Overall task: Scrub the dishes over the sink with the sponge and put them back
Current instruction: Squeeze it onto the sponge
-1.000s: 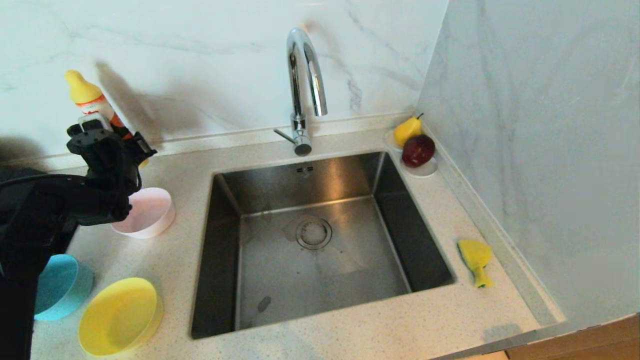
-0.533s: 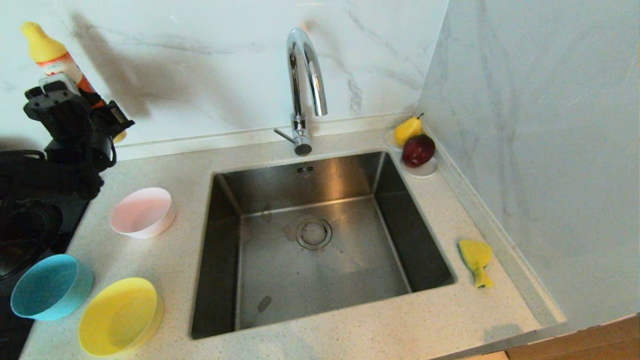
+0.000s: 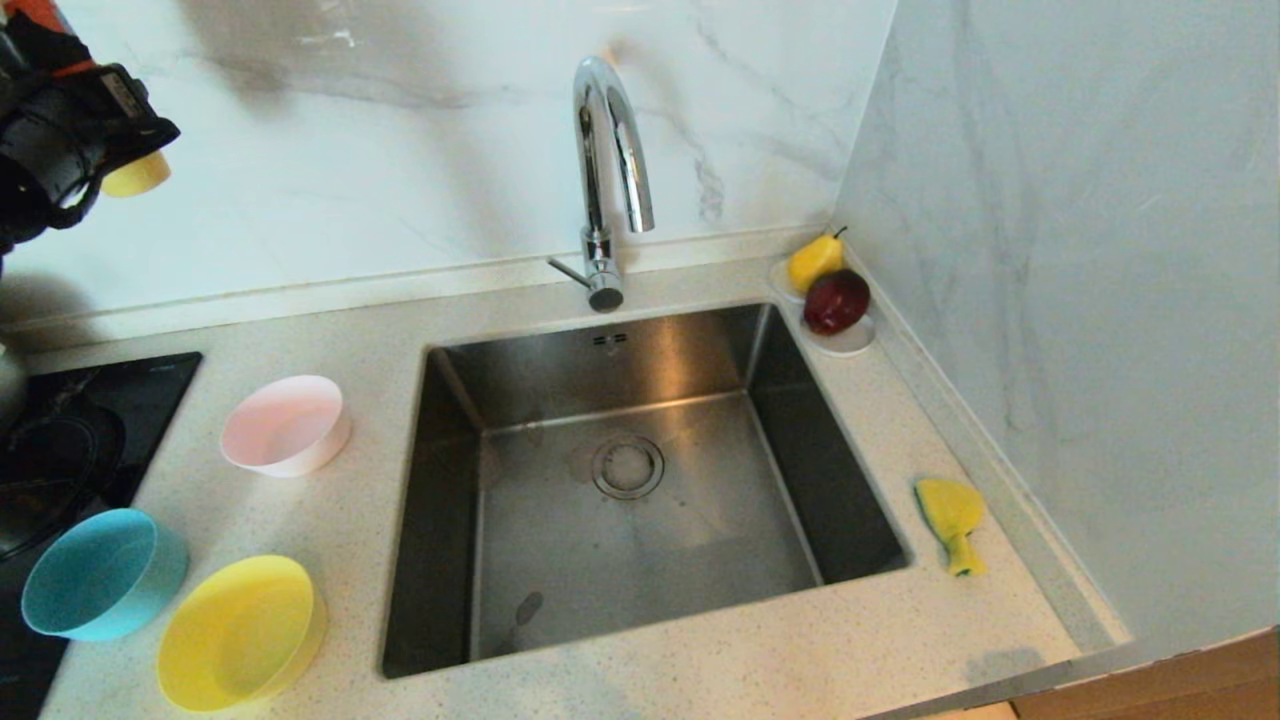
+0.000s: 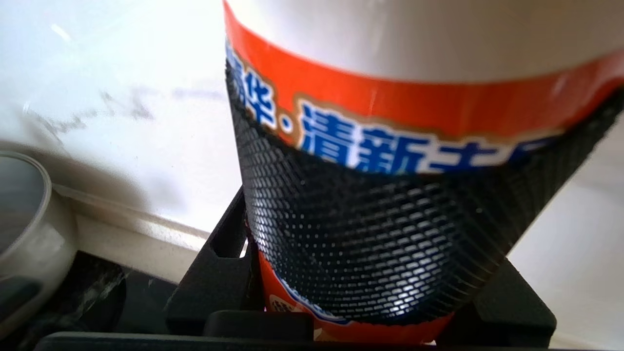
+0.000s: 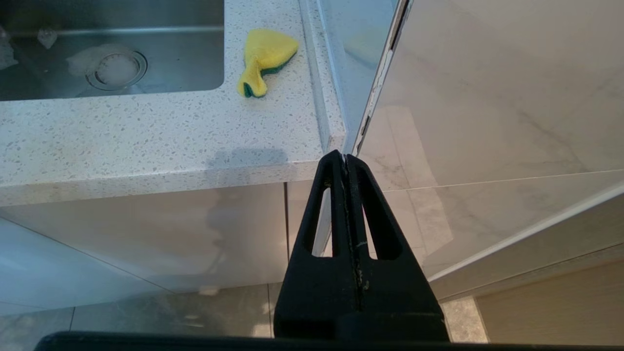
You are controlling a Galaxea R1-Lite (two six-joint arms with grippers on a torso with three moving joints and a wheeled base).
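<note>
My left gripper (image 3: 70, 130) is high at the far left, shut on an orange-labelled detergent bottle (image 4: 414, 73) whose yellow end (image 3: 135, 175) sticks out beside the fingers. Three dishes stand on the counter left of the sink (image 3: 450, 520): a pink bowl (image 3: 285, 425), a blue bowl (image 3: 100, 572) and a yellow bowl (image 3: 240, 630). The yellow-and-green sponge (image 3: 952, 520) lies crumpled on the counter right of the basin, also seen as the sponge (image 5: 265, 58) in the right wrist view. My right gripper (image 5: 345, 158) hangs shut and empty just past the counter's front right corner.
A chrome tap (image 3: 610, 150) arches over the basin's back edge. A white saucer (image 3: 850, 342) with a pear and a red apple sits in the back right corner. A black hob (image 3: 90, 420) lies at the left, with a pot rim (image 4: 29, 214). A marble wall bounds the right.
My left arm has risen with the bottle, from just above the pink bowl up to the top left corner of the head view. The bowls and sponge have not moved.
</note>
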